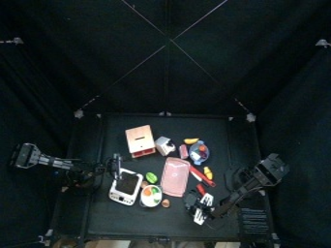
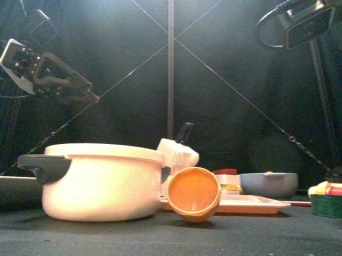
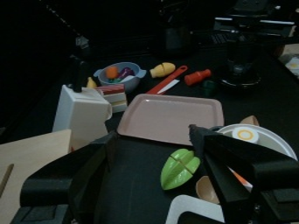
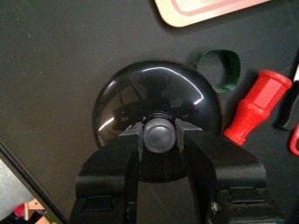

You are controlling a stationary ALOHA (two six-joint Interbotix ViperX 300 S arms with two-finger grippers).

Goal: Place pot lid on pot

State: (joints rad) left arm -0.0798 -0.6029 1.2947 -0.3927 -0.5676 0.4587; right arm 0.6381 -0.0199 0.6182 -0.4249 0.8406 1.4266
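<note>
From above, your pot lid (image 1: 204,201) lies on the counter (image 1: 97,136) at its front right, under the right hand (image 1: 207,205). At counter level, the cream pot (image 2: 100,182) stands uncovered, no writing readable. Your left hand (image 3: 152,166) hangs spread short of a pink tray (image 3: 173,118). Your right hand (image 4: 160,144) straddles the lid's knob (image 4: 159,134), jaws apart.

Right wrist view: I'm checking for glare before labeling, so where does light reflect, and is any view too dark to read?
Right wrist view: a bright streak on the left of the shiny black lid; the knob between the tool's jaws also glints. Top view: the table is dim, objects small. Front view: the pot is well lit against black curtains.
</note>
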